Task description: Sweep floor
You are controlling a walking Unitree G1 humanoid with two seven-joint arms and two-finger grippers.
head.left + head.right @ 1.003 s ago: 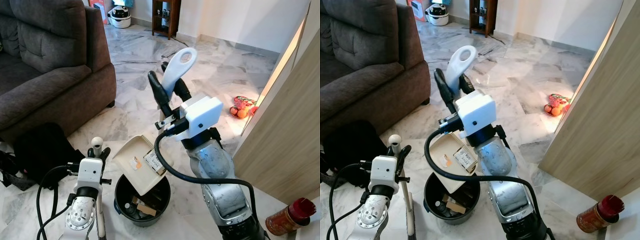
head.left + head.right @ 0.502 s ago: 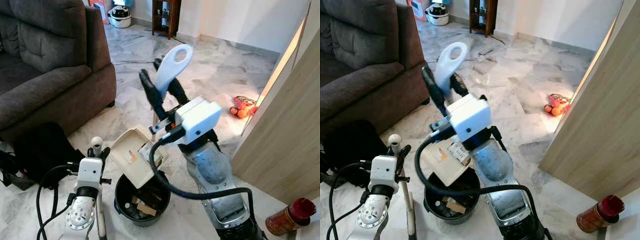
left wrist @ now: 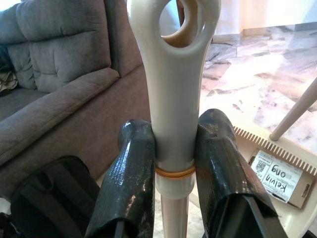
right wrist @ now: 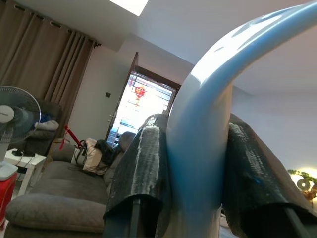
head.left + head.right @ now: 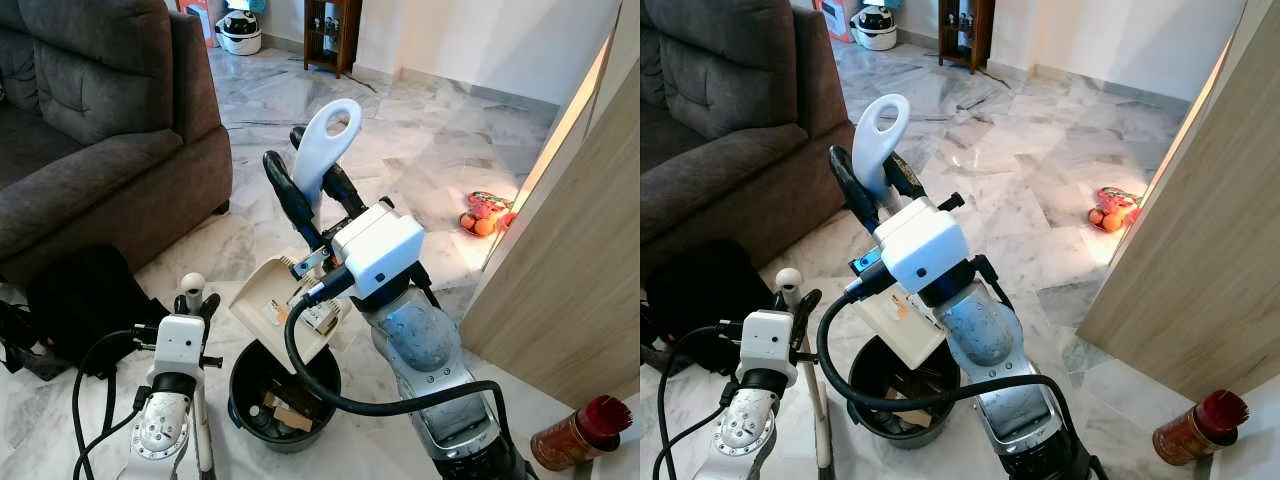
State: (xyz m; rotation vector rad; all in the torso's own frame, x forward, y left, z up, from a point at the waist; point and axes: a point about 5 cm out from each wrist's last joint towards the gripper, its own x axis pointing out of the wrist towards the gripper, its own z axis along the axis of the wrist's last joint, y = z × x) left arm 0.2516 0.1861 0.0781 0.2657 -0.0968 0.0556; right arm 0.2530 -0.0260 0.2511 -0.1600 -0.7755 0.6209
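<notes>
My right gripper (image 5: 300,165) is shut on the white loop handle of the dustpan (image 5: 325,140). The cream pan (image 5: 262,298) hangs tilted over a black bin (image 5: 238,395), lip down. A labelled piece of cardboard (image 5: 318,315) lies near the pan's toothed edge, and more scraps (image 5: 285,412) sit inside the bin. In the right wrist view both fingers (image 4: 143,168) press on the handle (image 4: 208,129). At lower left my left gripper (image 5: 195,303) is shut on the upright cream broom handle (image 5: 193,284). The left wrist view shows its fingers (image 3: 131,168) clamped on that handle (image 3: 173,99).
A grey sofa (image 5: 90,130) fills the left, with a black bag (image 5: 80,300) on the floor before it. A wooden panel (image 5: 570,280) walls the right side. A red-capped jar (image 5: 575,430) stands at lower right, and a bag of fruit (image 5: 485,215) lies on the marble floor.
My right arm has swung the dustpan handle to the left, and the pan has shifted with it while staying tilted over the bin. The left arm and broom have not moved.
</notes>
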